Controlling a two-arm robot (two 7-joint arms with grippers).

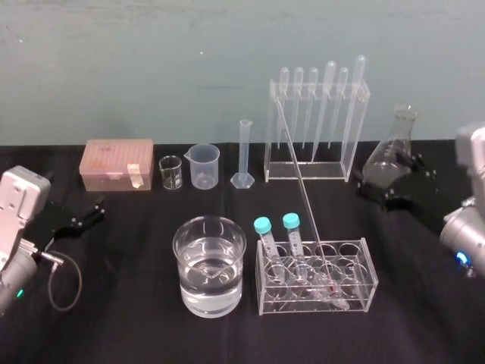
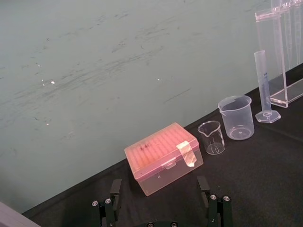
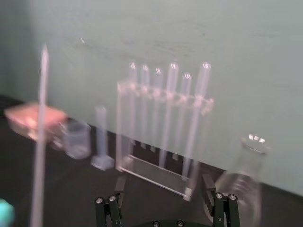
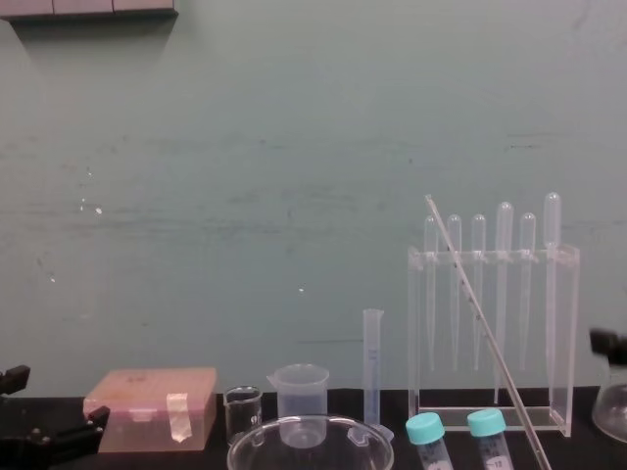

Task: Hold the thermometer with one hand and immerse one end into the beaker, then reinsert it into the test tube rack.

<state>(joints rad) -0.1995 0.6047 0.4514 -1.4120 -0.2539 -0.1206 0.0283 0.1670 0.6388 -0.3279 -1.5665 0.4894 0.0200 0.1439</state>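
While the right gripper [image 1: 398,182] [image 3: 164,179] hovers with its fingers [image 3: 208,187] spread wide and nothing between them, a conical flask [image 1: 392,148] stands just ahead of it by one finger; whether they touch cannot be told. Off to this gripper's left and nearer the robot, well apart from it, the thermometer [image 1: 303,193] leans with its lower end in the low test tube rack [image 1: 356,303], beside two blue-capped tubes [image 1: 262,225], and its upper end tilts back toward the tall pipette stand [image 1: 318,173]. Left of the rack again, just beside it, sits the beaker [image 1: 227,292], partly full of clear liquid. The pipette stand rises to the gripper's left, beyond the flask. The left gripper [image 1: 85,214] [image 2: 159,182] rests low at the far left of the black table [image 1: 136,326], likewise wide open and empty. Ahead of it lies a pink tip box [image 2: 163,158], then, running off to its right, a tiny glass beaker [image 2: 211,137], a small plastic beaker [image 2: 236,117] and a graduated cylinder [image 2: 264,85].
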